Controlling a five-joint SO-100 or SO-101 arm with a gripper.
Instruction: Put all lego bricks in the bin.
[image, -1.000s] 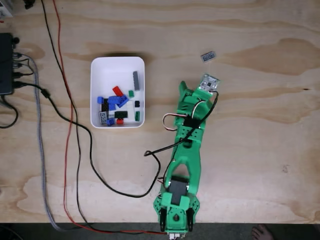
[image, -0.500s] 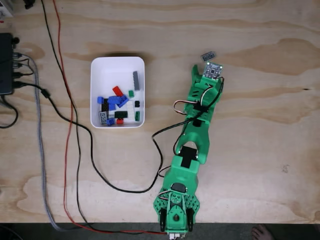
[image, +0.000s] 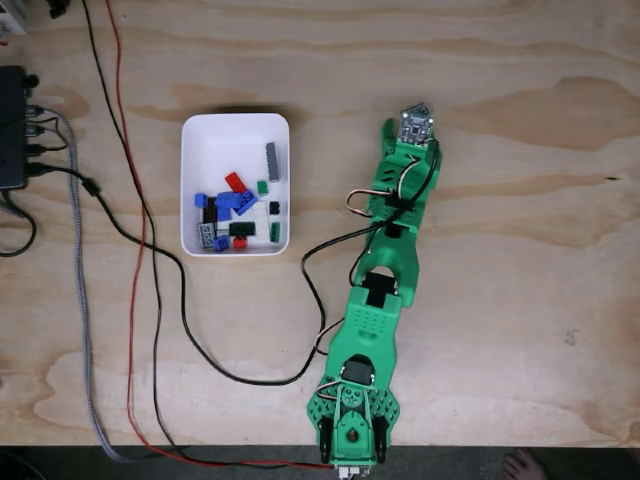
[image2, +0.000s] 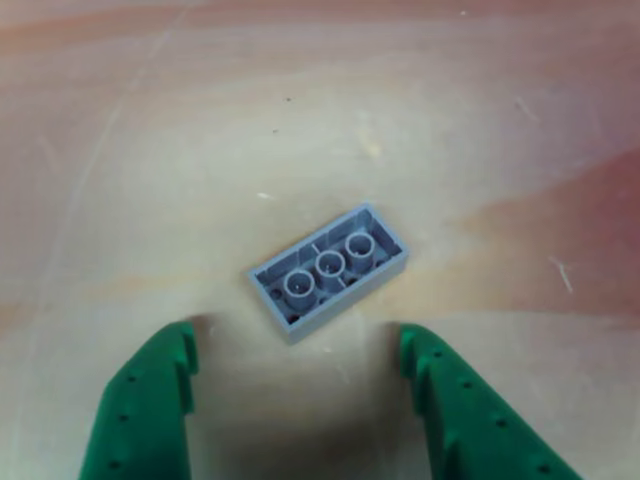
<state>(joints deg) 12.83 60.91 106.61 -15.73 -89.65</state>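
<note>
A grey lego brick (image2: 328, 268) lies upside down on the wood, its three hollow tubes showing in the other view. My green gripper (image2: 295, 340) is open, its two fingers (image2: 140, 410) standing either side of the brick's near end without touching it. Seen from the fixed view, the green arm is stretched up the table and its gripper (image: 405, 128), with a small circuit board on top, covers most of that brick. The white bin (image: 235, 130) stands to the arm's left and holds several lego bricks (image: 236, 203) in blue, red, green, grey, white and black.
A black box (image: 10, 130) with plugged cables sits at the left edge. Red, black and braided grey cables (image: 140, 300) run down the left side, and one black cable loops to the arm. The table's near edge runs along the bottom, with a person's toes (image: 522, 464) beyond it.
The arm has stretched further up the table, and its tip has moved from beside the bin to over the grey brick. The bin and its bricks have not moved.
</note>
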